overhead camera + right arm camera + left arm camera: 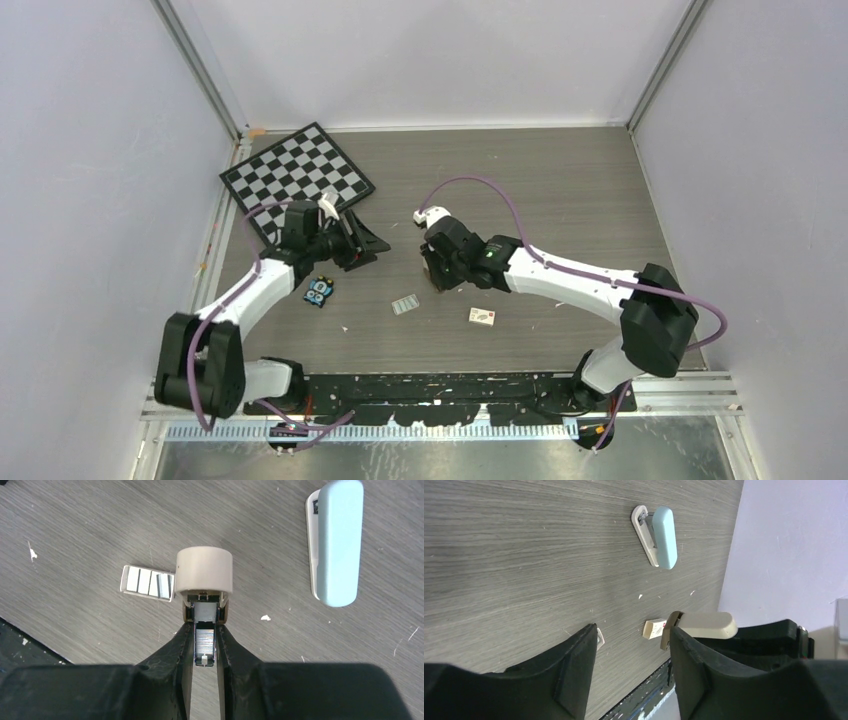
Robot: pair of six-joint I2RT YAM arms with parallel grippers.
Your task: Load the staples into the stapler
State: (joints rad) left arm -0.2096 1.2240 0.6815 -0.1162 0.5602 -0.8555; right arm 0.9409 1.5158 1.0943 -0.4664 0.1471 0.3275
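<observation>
ok so status check: not far along, I reckon. My right gripper (205, 630) is clamped on a little tan stapler (204, 570). From the wrist view it looks hinged open, with a metal channel between my fingers that seems to have ribbed strips in it.

The blue-topped stapler (335, 542) is lying on the table (75, 530) off to one side, well apart from my fingers, untouched. Its top looks folded down on the white base, so I'd say it's not opened yet.

The staples (147, 582) sit loose on the table, just beside the tan stapler. Nobody's holding them.

My left gripper (633, 632) hangs over the table with its fingers spread and nothing between them. A small white box (654, 628) lies beyond it.

Still to do, by my guess: pick up the strip, drop it in the channel, close it.
</observation>
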